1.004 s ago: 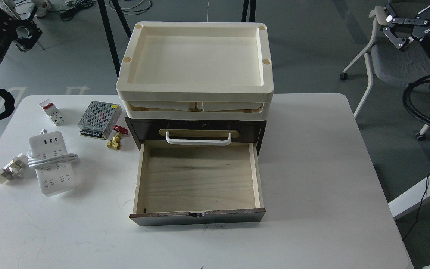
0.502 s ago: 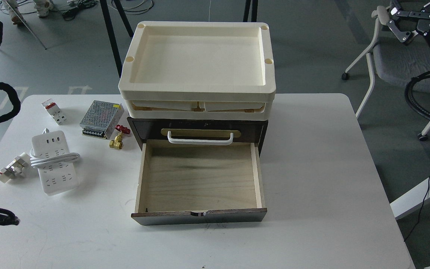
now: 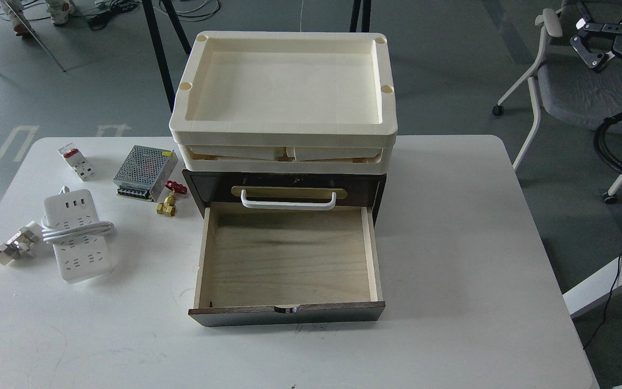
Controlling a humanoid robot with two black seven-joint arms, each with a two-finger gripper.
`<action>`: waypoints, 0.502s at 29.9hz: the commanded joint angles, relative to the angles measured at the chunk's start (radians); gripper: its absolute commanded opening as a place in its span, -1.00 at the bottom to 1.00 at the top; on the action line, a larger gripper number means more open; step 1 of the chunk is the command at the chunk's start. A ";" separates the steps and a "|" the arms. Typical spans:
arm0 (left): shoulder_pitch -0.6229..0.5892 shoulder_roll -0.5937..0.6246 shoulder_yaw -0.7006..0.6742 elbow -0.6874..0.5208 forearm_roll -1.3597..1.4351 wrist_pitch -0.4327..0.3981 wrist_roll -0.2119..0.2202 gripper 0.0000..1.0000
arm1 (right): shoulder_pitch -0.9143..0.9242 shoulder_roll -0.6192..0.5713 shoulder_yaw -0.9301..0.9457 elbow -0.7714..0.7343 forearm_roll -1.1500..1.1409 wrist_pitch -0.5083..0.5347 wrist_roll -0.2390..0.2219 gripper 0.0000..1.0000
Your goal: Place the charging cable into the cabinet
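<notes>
The charging cable (image 3: 76,235), a flat white power strip with its cord coiled around the middle, lies on the white table (image 3: 451,243) at the left. The cabinet (image 3: 211,186) is a dark brown box at the table's middle with cream trays (image 3: 284,86) stacked on it. Its pale plywood drawer (image 3: 286,259) is pulled out towards me and is empty; a white bar handle (image 3: 288,201) sits above it. My right gripper (image 3: 579,32) hangs off the table at the top right, fingers apart, holding nothing. My left arm is out of view.
A white-and-red breaker block (image 3: 76,162) and a perforated metal power-supply box (image 3: 144,172) lie behind the power strip. A silvery metal fitting lies left of it. A brass valve with a red handle (image 3: 169,199) sits beside the cabinet. A grey chair (image 3: 575,86) stands right of the table.
My left arm has drawn back out of the view at the left. My right gripper has shifted right, towards the view's edge. The power strip and drawer have not moved.
</notes>
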 commanded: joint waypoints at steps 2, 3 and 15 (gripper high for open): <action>0.010 0.182 -0.002 -0.156 0.239 0.000 0.000 1.00 | -0.013 0.001 0.003 0.001 0.001 0.000 0.001 1.00; 0.011 0.205 -0.004 -0.159 0.315 0.000 0.000 1.00 | -0.015 0.000 0.003 0.001 0.001 0.000 0.001 1.00; 0.011 0.274 -0.111 -0.219 0.955 0.000 0.000 1.00 | -0.038 -0.003 0.004 0.001 0.003 0.000 0.002 1.00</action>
